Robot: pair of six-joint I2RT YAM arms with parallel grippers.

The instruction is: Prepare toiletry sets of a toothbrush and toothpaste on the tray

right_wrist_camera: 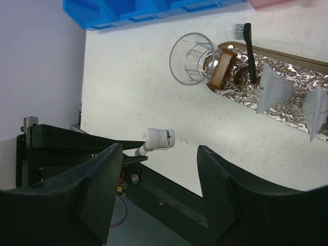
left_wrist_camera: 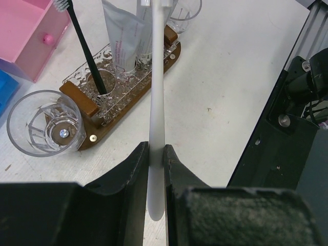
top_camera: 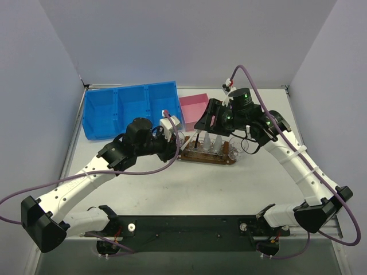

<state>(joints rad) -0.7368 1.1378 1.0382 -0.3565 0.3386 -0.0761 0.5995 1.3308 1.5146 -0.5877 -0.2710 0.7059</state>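
The dark wooden tray (top_camera: 202,158) (left_wrist_camera: 89,142) (right_wrist_camera: 287,55) carries clear cups. One hole in the tray's clear rack holds a black toothbrush (left_wrist_camera: 86,51) (right_wrist_camera: 249,48); two white toothpaste tubes (left_wrist_camera: 122,38) (right_wrist_camera: 273,89) stand in others. My left gripper (left_wrist_camera: 156,154) (top_camera: 176,143) is shut on a white toothbrush (left_wrist_camera: 156,102), which points toward the tray. Its head (right_wrist_camera: 160,139) also shows low in the right wrist view. My right gripper (right_wrist_camera: 159,151) (top_camera: 213,121) hovers over the tray, open, with nothing held.
An empty clear cup (left_wrist_camera: 45,123) (right_wrist_camera: 192,59) stands on the tray's near end, and another (top_camera: 235,152) on the far end. The blue compartmented bin (top_camera: 129,107) and the pink box (top_camera: 194,107) (left_wrist_camera: 25,36) sit behind.
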